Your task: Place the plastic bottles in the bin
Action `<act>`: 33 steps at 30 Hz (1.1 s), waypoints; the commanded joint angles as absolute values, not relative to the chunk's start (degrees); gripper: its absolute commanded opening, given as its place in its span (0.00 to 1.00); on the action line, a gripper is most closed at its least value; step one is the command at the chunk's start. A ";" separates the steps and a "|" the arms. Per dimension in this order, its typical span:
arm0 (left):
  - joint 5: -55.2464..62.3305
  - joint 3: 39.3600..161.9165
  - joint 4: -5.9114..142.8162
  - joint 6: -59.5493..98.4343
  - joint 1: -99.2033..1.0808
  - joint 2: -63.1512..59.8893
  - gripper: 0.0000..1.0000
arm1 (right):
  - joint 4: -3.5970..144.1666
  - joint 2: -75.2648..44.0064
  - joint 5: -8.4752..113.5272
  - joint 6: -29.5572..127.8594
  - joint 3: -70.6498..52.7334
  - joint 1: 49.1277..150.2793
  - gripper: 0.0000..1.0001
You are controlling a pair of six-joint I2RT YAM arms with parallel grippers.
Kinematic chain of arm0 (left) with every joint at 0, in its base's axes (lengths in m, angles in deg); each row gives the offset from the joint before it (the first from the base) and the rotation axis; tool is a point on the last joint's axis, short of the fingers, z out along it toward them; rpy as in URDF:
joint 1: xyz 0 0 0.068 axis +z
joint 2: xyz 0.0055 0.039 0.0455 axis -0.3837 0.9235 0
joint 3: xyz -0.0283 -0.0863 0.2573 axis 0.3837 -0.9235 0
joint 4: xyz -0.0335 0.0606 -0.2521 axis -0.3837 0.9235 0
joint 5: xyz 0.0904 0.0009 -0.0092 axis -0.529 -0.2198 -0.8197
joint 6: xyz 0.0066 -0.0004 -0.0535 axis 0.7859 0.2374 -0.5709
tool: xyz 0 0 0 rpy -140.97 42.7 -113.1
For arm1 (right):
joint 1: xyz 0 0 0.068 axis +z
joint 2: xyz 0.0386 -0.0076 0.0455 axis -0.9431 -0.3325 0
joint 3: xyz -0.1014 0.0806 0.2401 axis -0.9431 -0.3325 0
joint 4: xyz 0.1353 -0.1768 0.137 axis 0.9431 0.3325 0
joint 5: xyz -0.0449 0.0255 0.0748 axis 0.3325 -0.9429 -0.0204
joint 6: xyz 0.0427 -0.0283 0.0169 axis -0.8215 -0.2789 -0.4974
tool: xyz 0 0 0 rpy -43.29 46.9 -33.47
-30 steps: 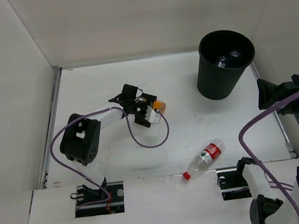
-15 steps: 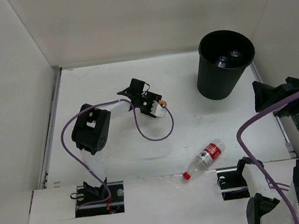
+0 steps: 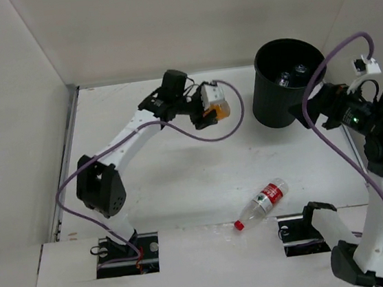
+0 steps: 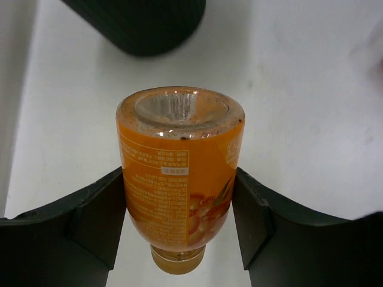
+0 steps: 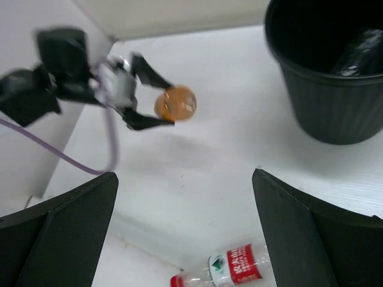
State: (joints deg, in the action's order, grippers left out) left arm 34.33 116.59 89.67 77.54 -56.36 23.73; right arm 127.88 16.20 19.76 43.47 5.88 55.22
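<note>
Status: carrying, drop next

Bin (image 3: 281, 109) sits far right with two clear bottles (image 3: 291, 74) inside. Left gripper (image 3: 212, 108) is clamped on the orange bottle (image 4: 179, 179), up in the air left of the bin. Next move, I reckon: over the rim, let go. Right gripper (image 5: 184, 179) gapes wide, empty. Red-label bottle (image 3: 262, 205) lies on the table (image 3: 148, 190).

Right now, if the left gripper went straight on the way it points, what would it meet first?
Probably the outer wall of the bin. The orange bottle held in the left gripper would touch it first. Nothing else shows in between. Its height against the rim is unclear.
</note>
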 commanded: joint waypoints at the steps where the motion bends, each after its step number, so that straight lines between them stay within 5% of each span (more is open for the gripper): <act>1: 45.53 125.30 90.07 45.50 -57.58 16.13 0.16 | 120.32 13.78 12.11 42.26 7.07 57.35 1.00; 11: 55.05 133.15 62.57 2.73 -65.40 21.13 0.16 | 107.59 9.29 -8.30 31.11 9.11 58.32 1.00; 33: 50.57 139.39 68.36 10.28 -72.08 20.70 0.16 | 104.67 17.37 -1.80 34.61 -0.92 53.65 1.00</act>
State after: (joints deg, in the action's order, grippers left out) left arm 50.72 136.06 69.34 9.11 -70.96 24.43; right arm 105.68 16.61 -4.02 32.72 -0.54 52.29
